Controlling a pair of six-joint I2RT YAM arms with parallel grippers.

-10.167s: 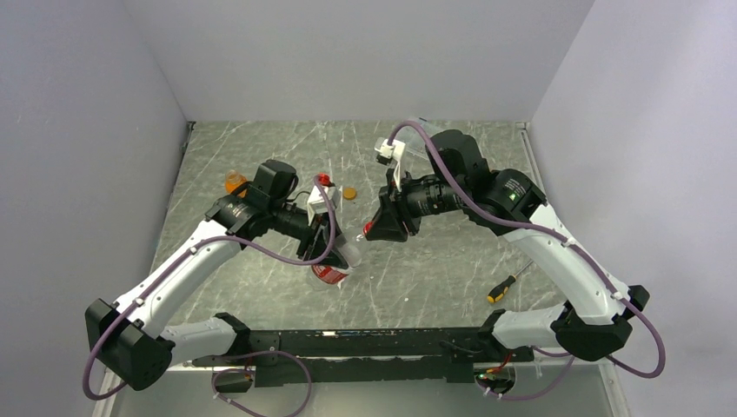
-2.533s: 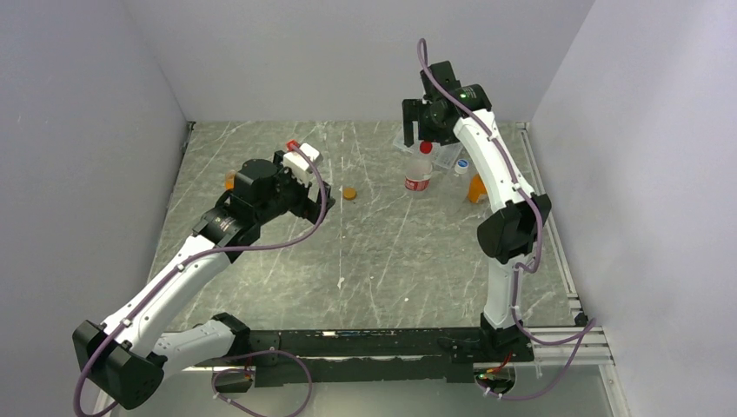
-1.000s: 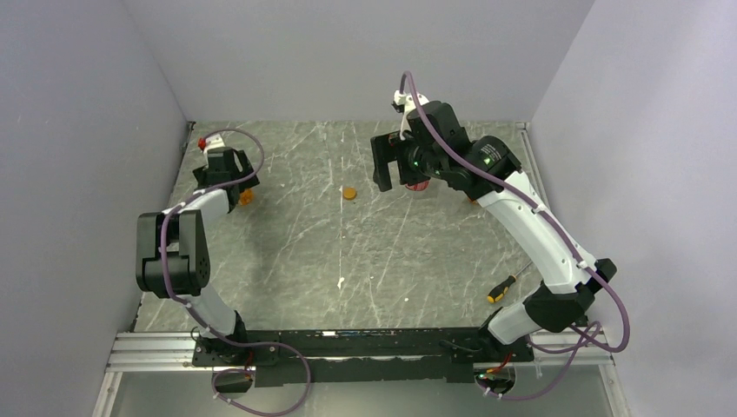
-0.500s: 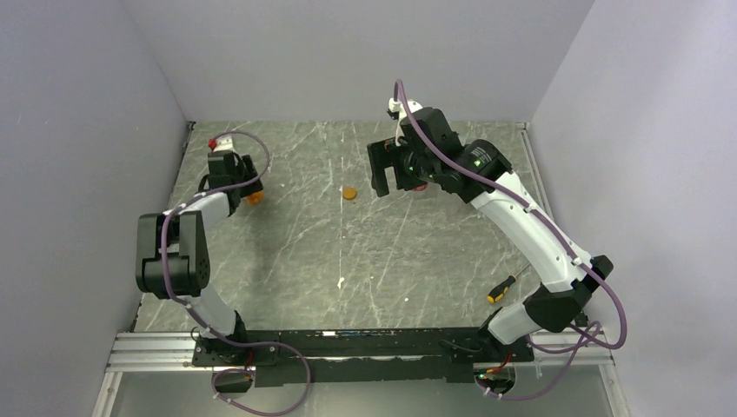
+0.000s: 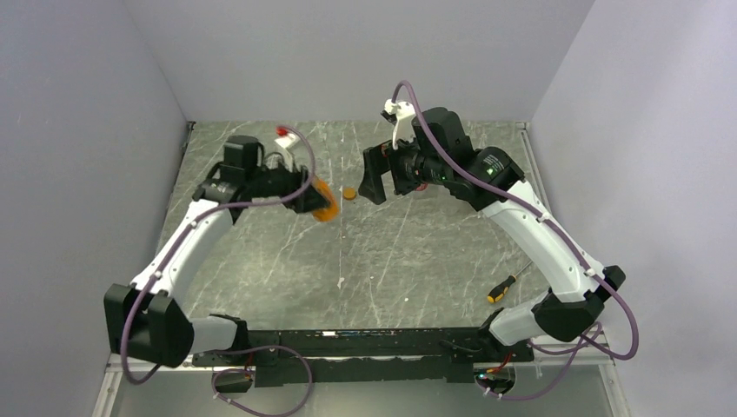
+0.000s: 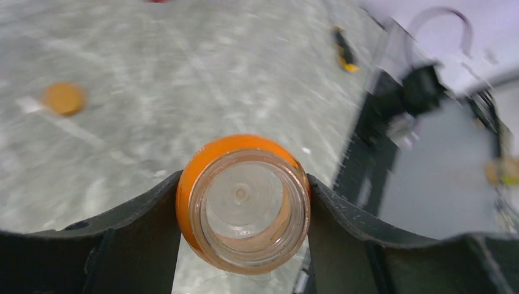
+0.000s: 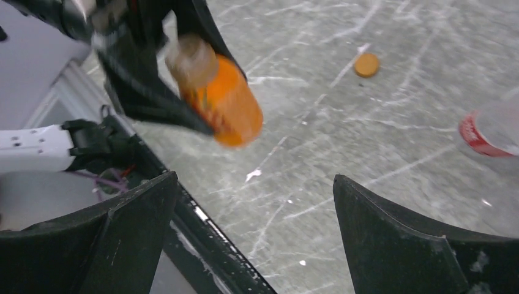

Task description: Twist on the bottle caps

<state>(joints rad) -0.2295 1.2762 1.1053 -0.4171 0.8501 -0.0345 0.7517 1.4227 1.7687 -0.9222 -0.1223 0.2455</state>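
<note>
My left gripper (image 6: 243, 179) is shut on an orange bottle (image 6: 243, 205) with no cap on it; the open mouth faces the wrist camera. From above, the bottle (image 5: 326, 210) hangs tilted over the middle of the table in that gripper (image 5: 315, 203). An orange cap (image 5: 349, 193) lies flat on the table just right of it. My right gripper (image 5: 374, 178) stands open and empty beside the cap, facing the bottle (image 7: 223, 101). A clear bottle with a red label band (image 7: 489, 131) lies at the right edge of the right wrist view. No other caps are in view.
A yellow-and-black screwdriver (image 5: 502, 287) lies on the near right of the marble table. The black mounting rail (image 5: 365, 339) runs along the front edge. Grey walls close in the left, back and right sides.
The left gripper closed on the orange bottle at the far left, lifted it and swung it right to the table's middle. The right gripper drifted left and toward the front, still open.
</note>
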